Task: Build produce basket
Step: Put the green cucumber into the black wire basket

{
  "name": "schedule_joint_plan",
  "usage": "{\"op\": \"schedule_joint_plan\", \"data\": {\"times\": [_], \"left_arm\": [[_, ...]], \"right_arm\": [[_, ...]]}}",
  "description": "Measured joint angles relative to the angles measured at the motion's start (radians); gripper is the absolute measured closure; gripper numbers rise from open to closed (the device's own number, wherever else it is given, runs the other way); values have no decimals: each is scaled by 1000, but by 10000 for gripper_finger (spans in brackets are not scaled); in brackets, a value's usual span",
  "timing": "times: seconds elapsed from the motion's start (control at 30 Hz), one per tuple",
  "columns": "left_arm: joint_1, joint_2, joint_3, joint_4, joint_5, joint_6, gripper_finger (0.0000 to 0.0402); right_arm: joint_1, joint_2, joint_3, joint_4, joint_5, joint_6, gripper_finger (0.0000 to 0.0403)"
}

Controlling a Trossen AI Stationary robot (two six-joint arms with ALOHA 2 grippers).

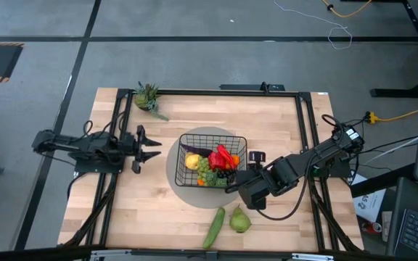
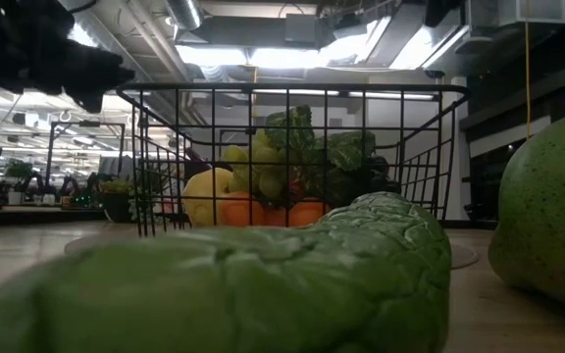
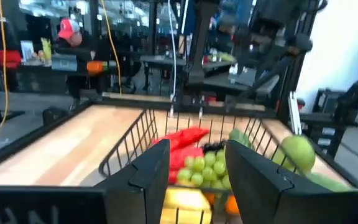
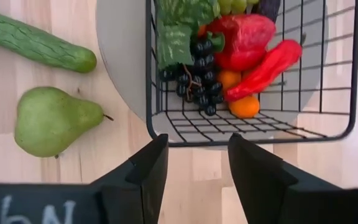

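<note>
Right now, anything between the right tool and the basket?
No: in the right wrist view only bare wood separates the right tool from the basket.

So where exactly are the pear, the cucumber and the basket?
pear [image 4: 51,121]: right wrist view, on its round belly.
cucumber [image 4: 33,42]: right wrist view, middle of its bumpy length.
basket [image 1: 212,135]: high view, on the far rim wire.

I'm working in a lab or workshop — grey taped floor [image 1: 194,51], loose cables [image 1: 394,114] at three o'clock, exposed ceiling ducts [image 2: 189,20], benches and a seated person [image 3: 73,37] beyond the worktop [image 1: 173,203].
</note>
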Motion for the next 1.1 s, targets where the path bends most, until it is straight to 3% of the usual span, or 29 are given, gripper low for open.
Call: {"op": "schedule_joint_plan", "data": {"times": [0.27,0.7,0.83,1.1], "left_arm": [[100,0,0,-156,80,-90,250],[133,0,0,-169,118,-86,250],[133,0,0,-169,118,-86,250],[133,0,0,-169,118,-86,250]], "right_arm": [[0,0,-3,81,2,-47,234],[0,0,-74,192,-59,0,234],[14,1,-86,308,-60,19,234],[87,1,-85,592,-95,-102,234]]}}
